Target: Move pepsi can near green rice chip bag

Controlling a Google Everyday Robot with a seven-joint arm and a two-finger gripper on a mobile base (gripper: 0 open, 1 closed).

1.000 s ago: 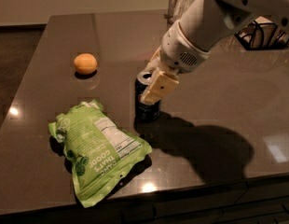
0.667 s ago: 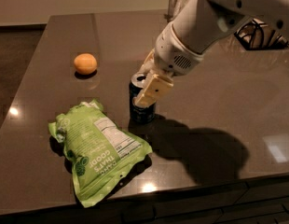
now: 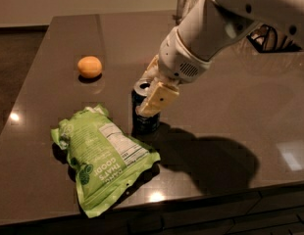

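The pepsi can [image 3: 143, 119] is a small dark can with a silver top, standing upright on the dark table just right of the green rice chip bag [image 3: 104, 154]. The bag is large, crinkled and lime green, with a white label, and lies flat near the table's front edge. My gripper [image 3: 151, 93] reaches down from the upper right. Its tan fingers [image 3: 159, 98] sit on either side of the can's top and are opening to let it go. The can's right side is partly hidden behind the finger.
A round orange fruit [image 3: 89, 66] sits at the back left of the table [image 3: 269, 111]. A clear glass cup [image 3: 186, 1] stands at the far edge behind my arm. The front edge of the table runs just below the bag.
My gripper has carried the can leftward and slightly nearer the front, closer to the green bag. The bag and the orange have not moved.
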